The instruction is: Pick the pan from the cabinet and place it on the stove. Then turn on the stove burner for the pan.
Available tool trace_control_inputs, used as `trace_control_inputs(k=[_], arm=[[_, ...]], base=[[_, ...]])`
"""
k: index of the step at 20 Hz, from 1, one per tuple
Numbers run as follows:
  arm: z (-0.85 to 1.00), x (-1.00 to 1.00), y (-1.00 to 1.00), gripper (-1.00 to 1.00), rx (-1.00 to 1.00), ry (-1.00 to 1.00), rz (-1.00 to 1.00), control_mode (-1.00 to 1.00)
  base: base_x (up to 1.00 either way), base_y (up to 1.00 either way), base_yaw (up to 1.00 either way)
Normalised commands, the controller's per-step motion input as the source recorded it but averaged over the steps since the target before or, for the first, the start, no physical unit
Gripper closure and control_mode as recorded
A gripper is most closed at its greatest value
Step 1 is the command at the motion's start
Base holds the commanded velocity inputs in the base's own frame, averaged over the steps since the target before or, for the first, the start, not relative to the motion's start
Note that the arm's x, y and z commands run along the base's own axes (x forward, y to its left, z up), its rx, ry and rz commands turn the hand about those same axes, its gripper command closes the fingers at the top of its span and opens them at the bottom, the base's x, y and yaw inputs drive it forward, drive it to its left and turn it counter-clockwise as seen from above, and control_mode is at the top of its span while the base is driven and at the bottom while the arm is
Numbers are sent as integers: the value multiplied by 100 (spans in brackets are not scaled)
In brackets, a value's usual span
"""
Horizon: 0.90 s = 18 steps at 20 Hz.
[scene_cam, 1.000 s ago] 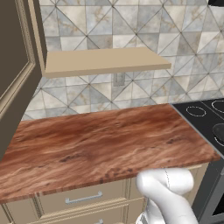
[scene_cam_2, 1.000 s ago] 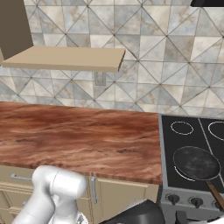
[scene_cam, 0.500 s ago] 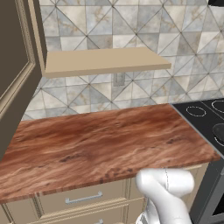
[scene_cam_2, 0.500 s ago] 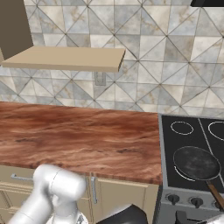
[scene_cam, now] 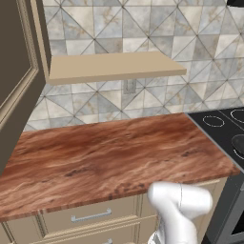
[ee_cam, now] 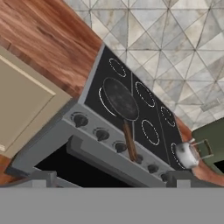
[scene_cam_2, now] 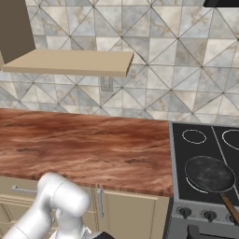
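The pan lies on the front left burner ring of the stove, its long handle pointing toward the stove's front edge. In the hand view the pan rests on the black stove, and its handle reaches over the row of knobs. My gripper is open, low in front of the stove, with nothing between its widely spread fingertips. The cabinet stands at the far left with its door swung open. The stove sits at the counter's right end.
A wood-grain counter runs left of the stove, above beige drawers and under a beige shelf. A white kettle stands on a far burner beside a green object. The oven's bar handle lies below the knobs.
The arm is about where it was in both base views, but its dark hand has dropped almost past the right base view's lower edge. The pan has stayed put.
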Motion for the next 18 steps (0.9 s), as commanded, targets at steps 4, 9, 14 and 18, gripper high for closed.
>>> trace_control_inputs(k=[4,9,14,18], arm=[[9,-20,78,-100,-4,0,0,-100],[14,-22,76,-100,-4,0,0,-100],[13,-15,70,-100,-3,0,0,-100],[11,-8,68,-100,-1,0,0,-100]], base=[[0,0,0],[0,0,0],[0,0,0],[0,0,0]])
